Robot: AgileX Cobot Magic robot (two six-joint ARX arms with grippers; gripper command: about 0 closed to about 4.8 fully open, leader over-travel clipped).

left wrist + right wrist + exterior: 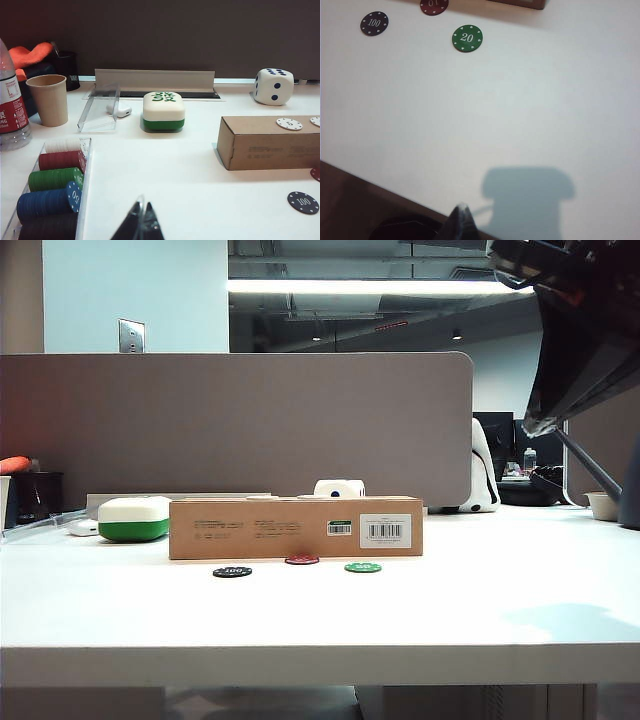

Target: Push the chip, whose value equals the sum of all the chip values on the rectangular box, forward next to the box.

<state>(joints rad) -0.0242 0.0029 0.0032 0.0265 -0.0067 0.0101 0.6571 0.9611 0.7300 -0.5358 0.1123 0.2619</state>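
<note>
The brown box lies across the middle of the table. Two white chips rest on its top. The dark-red chip lies flat right at the foot of the box's front face; it also shows in the right wrist view as the dark-red chip, with the box corner just beyond. My left gripper is shut and empty, well short of the box on its left. My right gripper is shut and empty, high above the table's front edge, far from the chips.
A black 100 chip and a green 20 chip flank the red one. A tray of stacked chips, a paper cup, a bottle, a white-and-green case and a die stand around.
</note>
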